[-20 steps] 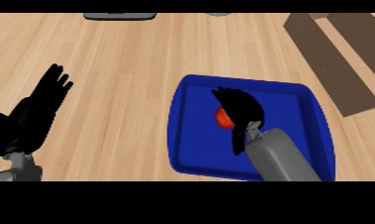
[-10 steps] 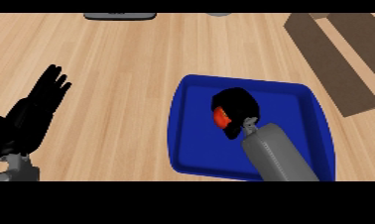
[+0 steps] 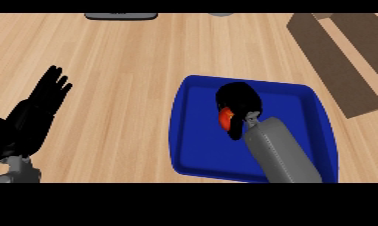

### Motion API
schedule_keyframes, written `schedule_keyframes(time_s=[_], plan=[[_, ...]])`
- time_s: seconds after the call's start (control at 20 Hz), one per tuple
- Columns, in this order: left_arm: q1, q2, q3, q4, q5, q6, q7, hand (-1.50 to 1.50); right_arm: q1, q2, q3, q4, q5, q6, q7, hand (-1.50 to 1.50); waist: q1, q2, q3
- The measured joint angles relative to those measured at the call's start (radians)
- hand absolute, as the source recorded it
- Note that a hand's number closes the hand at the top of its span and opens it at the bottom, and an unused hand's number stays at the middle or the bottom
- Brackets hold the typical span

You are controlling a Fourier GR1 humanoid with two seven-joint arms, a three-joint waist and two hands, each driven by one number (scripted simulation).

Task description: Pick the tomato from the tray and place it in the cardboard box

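While my right hand [image 3: 238, 101] curls over the tomato [image 3: 225, 118] inside the blue tray [image 3: 199, 145], my left hand [image 3: 37, 110] rests open, well left of the tray.

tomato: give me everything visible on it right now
Only about the left half of the tomato shows, red-orange; the rest is hidden under the right hand, whose black fingers are curled round it from above. It looks smooth and rounded; stem and full shape cannot be told. It sits within the blue tray, about mid-tray toward the far side. Whether it rests on the tray floor or is lifted off it cannot be told.
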Motion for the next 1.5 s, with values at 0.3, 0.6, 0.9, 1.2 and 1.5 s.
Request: schedule_keyframes(time_s=[0.3, 0.6, 0.9, 1.2, 1.5], plan=[[-0.029, 0.002, -0.009, 0.015, -0.005, -0.003, 0.004, 0.0, -0.175, -0.075, -0.266, 0.172, -0.046, -0.065, 0.155, 1.5, 0.022, 0.015, 0.001], [-0.046, 0.011, -0.006, 0.034, 0.001, -0.019, -0.002, 0.0, -0.364, -0.137, -0.371, 0.393, -0.009, -0.213, 0.228, 1.5, 0.036, 0.016, 0.001], [-0.031, 0.001, -0.005, 0.01, 0.003, -0.004, 0.017, 0.0, -0.508, -0.16, -0.385, 0.453, 0.023, -0.315, 0.239, 1.5, 0.024, 0.007, 0.0], [-0.02, 0.018, 0.017, 0.004, 0.021, -0.016, 0.027, 0.0, -0.61, -0.176, -0.376, 0.369, 0.064, -0.372, 0.323, 1.5, 0.008, -0.001, -0.001], [-0.017, -0.005, -0.008, -0.015, -0.004, 0.004, 0.033, 0.0, -0.673, -0.238, -0.398, 0.319, 0.107, -0.406, 0.435, 1.5, 0.002, -0.001, -0.001]])
